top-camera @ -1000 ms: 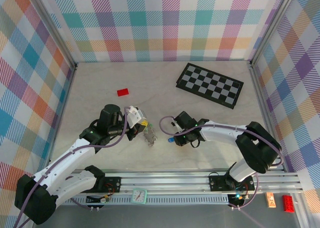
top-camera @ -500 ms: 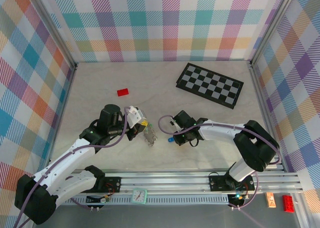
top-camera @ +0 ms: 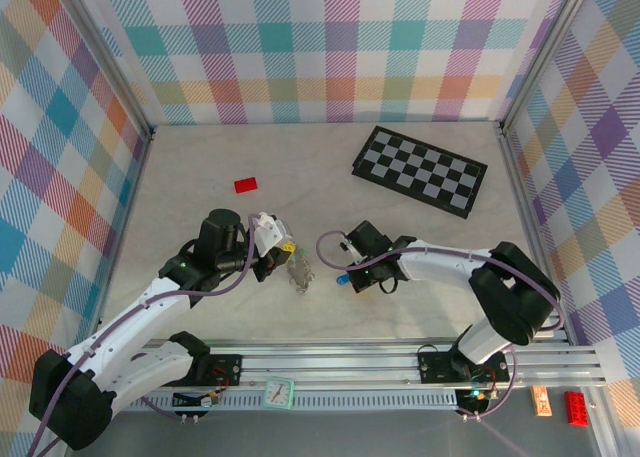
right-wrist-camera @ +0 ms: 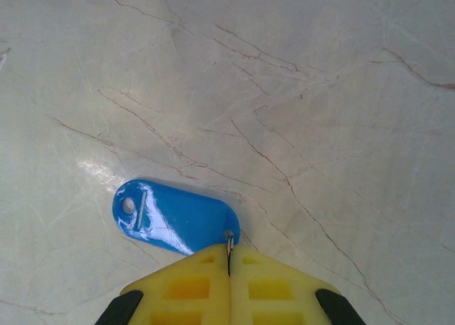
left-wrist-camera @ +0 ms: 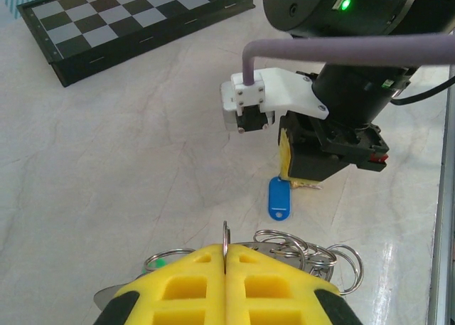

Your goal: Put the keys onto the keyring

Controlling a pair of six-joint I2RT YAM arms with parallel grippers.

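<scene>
Blue key (right-wrist-camera: 176,218) lies flat on the pale marbled table (top-camera: 200,157), with a hole and a slit at its free end. The right gripper (right-wrist-camera: 229,257) is clenched on the thin metal loop at its other end. Just beside it the keyring (left-wrist-camera: 302,248), a tangle of silvery rings, hangs above the table with the green key (left-wrist-camera: 161,262) at its edge. The left gripper (left-wrist-camera: 225,257) is clamped on one upright ring of it. Well apart, toward the far wall, lie a black-and-grey checkerboard (top-camera: 420,170) and a red block (top-camera: 245,185).
</scene>
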